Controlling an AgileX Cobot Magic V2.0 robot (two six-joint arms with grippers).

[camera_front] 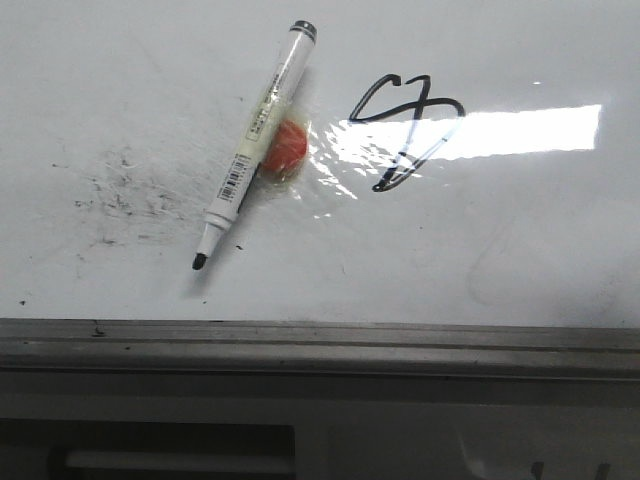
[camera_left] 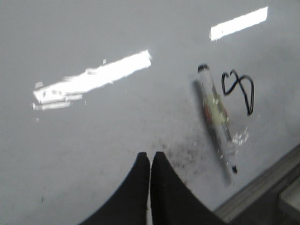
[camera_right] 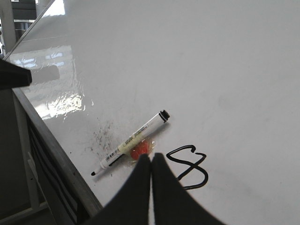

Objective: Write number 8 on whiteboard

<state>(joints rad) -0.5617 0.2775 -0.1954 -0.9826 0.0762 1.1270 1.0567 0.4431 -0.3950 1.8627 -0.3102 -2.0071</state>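
The number 8 is partly washed out by glare on the whiteboard.

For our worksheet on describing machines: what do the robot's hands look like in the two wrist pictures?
Only the fingers show. The left hand has two plain black fingers, broad at the base and curving to narrow tips, like a beak. The right hand looks the same, with matt black fingers. No cables, markings or arm casing can be seen, and the front view shows no arm.
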